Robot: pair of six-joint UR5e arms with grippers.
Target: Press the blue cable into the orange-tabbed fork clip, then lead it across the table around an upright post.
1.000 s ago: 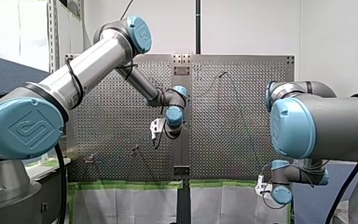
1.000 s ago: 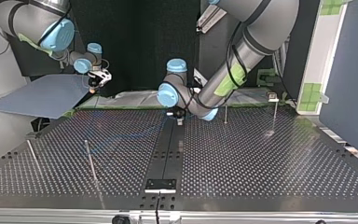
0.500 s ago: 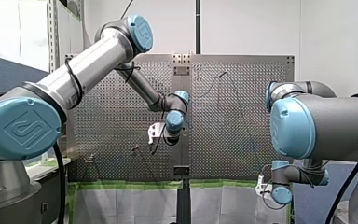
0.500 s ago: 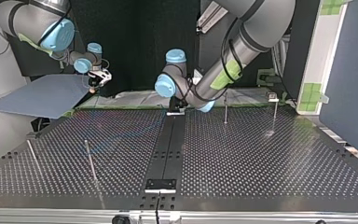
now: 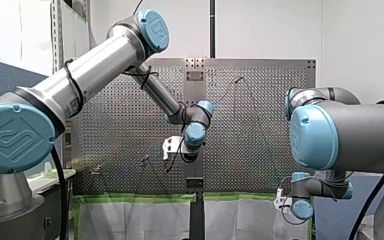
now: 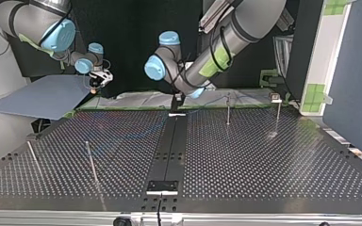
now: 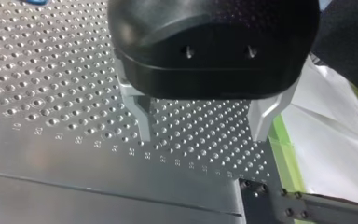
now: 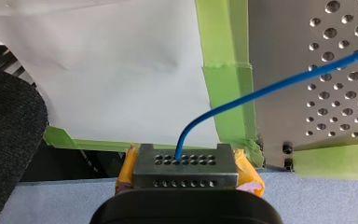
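Curving thin blue cable (image 8: 279,89) sits pinched in my right claw (image 8: 185,158).

Bright, even light; table (image 6: 264,155) glints softly

Legend, non-task items only:
- Perforated table (image 6: 273,160): holes in even grid. You see dark centre strip (image 6: 169,141) along its middle in top view, small black plate (image 6: 162,186) at strip's near end.
- Green tape (image 8: 224,88) along table's edge, white sheet (image 8: 121,65) just beyond it.
- Blue-grey board (image 6: 42,96) off table at top view's left.
- White panel (image 6: 330,61) with green squares at top view's right.
- Front view gives you black pole (image 5: 212,27) upright against white wall (image 5: 270,25).
- Stamped numerals (image 7: 39,131) follow one hole row in left wrist view
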